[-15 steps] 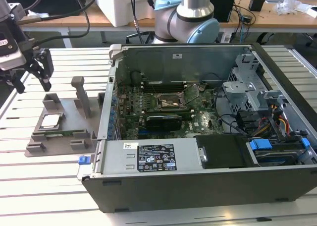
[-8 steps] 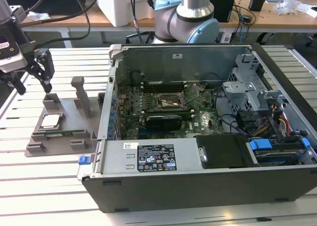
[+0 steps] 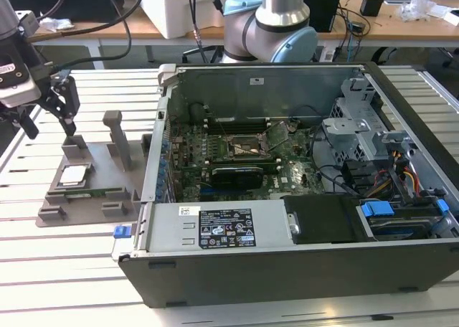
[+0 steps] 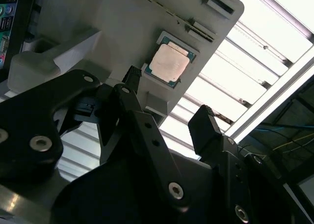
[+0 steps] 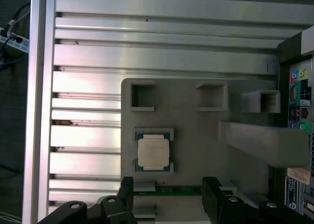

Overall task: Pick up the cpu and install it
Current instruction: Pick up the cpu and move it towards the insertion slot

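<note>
- The gripper (image 3: 51, 125) hangs part open, empty
- The cpu (image 3: 74, 174) sits flat in the grey fixture plate (image 3: 93, 201), beside the computer case (image 3: 287, 269)
- The cpu lies below the gripper, apart, near its finger gap

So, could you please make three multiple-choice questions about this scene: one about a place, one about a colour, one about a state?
1. Where is the cpu?
A. inside the case
B. on the fixture, outside the case
C. in the hand
2. What colour is the fixture?
A. red
B. grey
C. yellow
3. How is the hand?
A. open and empty
B. shut on the cpu
C. shut and empty
Answers: 1 B, the cpu lies in a fixture pocket; 2 B, it is plain grey; 3 A, the fingers stand apart with nothing between.
</note>
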Action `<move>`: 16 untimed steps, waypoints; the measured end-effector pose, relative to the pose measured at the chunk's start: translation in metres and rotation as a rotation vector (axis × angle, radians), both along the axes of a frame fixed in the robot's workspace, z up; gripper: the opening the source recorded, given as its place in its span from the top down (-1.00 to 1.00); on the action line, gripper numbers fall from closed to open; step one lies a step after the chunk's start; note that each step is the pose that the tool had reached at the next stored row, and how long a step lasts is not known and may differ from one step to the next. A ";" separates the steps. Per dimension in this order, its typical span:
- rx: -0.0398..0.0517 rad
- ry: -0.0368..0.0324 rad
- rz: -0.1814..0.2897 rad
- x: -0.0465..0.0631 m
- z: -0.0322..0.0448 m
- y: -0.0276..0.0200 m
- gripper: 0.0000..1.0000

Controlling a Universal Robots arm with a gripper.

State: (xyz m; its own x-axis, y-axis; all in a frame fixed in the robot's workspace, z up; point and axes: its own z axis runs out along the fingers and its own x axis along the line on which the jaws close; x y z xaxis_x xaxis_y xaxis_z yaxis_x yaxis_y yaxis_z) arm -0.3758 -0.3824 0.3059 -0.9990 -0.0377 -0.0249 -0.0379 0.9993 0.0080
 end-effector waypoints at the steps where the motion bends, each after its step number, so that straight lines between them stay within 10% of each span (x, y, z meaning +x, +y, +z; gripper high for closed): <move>1: -0.0001 0.0000 0.000 0.000 -0.0011 0.0000 -0.33; 16: 0.0000 0.0000 0.000 0.000 -0.0102 0.0000 -0.33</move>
